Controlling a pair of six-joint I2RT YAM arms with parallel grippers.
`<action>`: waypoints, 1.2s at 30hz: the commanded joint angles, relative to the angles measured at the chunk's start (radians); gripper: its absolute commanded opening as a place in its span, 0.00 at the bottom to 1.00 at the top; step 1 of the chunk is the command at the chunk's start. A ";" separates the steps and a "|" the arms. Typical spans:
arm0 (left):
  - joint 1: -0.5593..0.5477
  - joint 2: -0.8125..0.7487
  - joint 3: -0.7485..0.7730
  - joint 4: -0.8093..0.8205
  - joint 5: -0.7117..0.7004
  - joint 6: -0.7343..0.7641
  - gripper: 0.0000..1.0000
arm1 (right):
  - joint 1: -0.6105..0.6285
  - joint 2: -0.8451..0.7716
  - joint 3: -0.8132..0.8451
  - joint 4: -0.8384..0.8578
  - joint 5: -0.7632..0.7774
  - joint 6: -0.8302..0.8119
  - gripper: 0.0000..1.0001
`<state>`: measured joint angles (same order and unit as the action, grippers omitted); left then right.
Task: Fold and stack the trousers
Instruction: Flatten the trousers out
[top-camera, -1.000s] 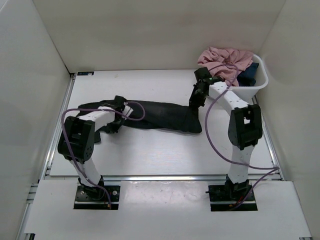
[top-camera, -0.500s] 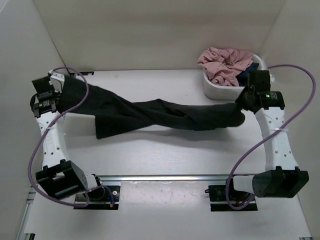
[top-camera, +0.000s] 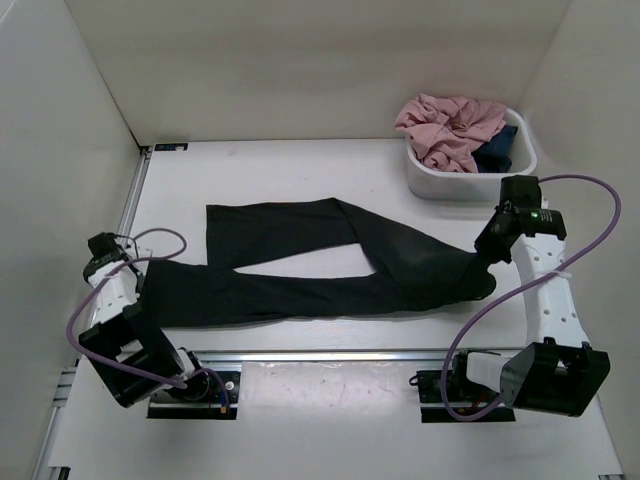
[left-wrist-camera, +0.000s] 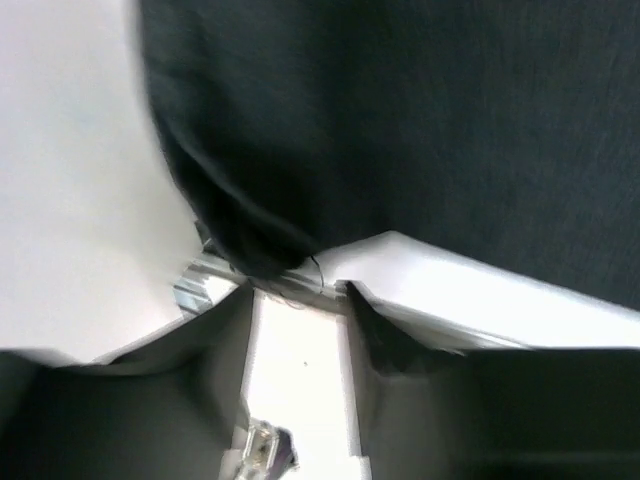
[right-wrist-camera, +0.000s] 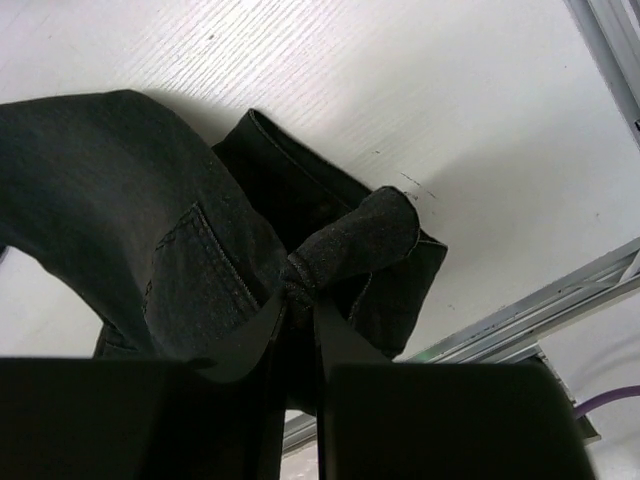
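Top external view, and the trousers (top-camera: 400, 265) are laid out long across the surface (top-camera: 300, 170), waist over on the right, two legs running left in a narrow V. The upper leg reaches toward the back, while the lower leg hugs the near edge.

On the right wrist view, the right end effector (right-wrist-camera: 298, 300) is closed on a bunched fold of the waistband, with the dark cloth pinched between its fingers well above the surface.

On the left wrist view, which is blurry, the left end effector (left-wrist-camera: 297, 290) has its fingers parted. The hem of the lower leg lies right at the tips, and white surface shows through the gap.

Back right, a white tub (top-camera: 430, 185) holds a pink garment (top-camera: 450, 125) and a dark blue garment (top-camera: 497, 152).
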<state>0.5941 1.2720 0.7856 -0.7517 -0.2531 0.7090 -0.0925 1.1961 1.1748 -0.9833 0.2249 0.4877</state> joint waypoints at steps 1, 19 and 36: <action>0.038 -0.048 -0.037 -0.001 -0.035 0.053 0.56 | -0.007 -0.013 0.000 0.052 -0.021 -0.017 0.00; -0.100 0.548 0.581 -0.043 0.184 -0.192 0.85 | -0.016 0.155 0.077 0.064 -0.036 -0.090 0.00; -0.151 0.738 0.538 -0.021 0.135 -0.166 0.14 | -0.035 0.226 0.183 0.044 -0.024 -0.109 0.00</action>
<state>0.4282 1.9961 1.3750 -0.7513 -0.1303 0.5385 -0.1139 1.4029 1.2781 -0.9524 0.2020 0.4038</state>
